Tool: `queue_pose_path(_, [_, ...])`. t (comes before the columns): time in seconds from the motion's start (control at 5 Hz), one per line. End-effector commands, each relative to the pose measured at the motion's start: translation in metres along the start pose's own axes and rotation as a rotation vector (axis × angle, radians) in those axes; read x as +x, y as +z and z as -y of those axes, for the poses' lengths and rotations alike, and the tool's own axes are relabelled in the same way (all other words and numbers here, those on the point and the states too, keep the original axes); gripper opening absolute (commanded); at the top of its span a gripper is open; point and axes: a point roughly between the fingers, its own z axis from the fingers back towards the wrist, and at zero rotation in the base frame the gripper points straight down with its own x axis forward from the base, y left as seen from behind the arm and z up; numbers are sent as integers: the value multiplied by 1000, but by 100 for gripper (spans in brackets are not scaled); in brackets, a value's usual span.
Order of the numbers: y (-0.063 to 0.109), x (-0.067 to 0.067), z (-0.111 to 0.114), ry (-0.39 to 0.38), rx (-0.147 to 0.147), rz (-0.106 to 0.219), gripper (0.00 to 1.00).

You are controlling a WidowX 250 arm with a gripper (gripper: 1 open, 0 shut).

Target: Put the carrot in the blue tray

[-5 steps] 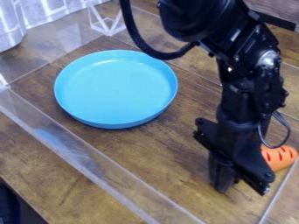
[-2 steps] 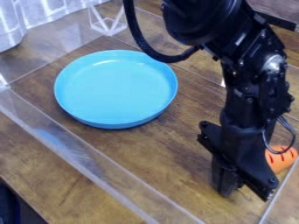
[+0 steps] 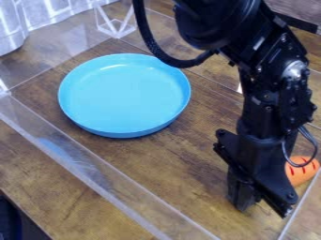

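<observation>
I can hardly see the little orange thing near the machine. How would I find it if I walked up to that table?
Start at the big round blue tray on the wooden table, then look right to the black robot arm pointing straight down. At its lower end, just right of the gripper, a small glossy orange carrot peeks out, mostly hidden. It is the only orange thing there.

1. We see a dark wooden table (image 3: 138, 178) with plank seams.
2. We find the blue tray (image 3: 123, 94) lying flat on it.
3. We spot the carrot (image 3: 302, 170) near the table's right side, mostly hidden.
</observation>
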Motion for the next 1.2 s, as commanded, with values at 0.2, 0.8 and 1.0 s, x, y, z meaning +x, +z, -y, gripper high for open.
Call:
queue_pose_path(0.2, [5, -3, 5, -56, 7, -3, 0])
queue_pose_path(0.8, [20, -6, -3, -76, 29, -7, 0])
queue_pose_path(1.0, [38, -5, -13, -56, 50, 9, 0])
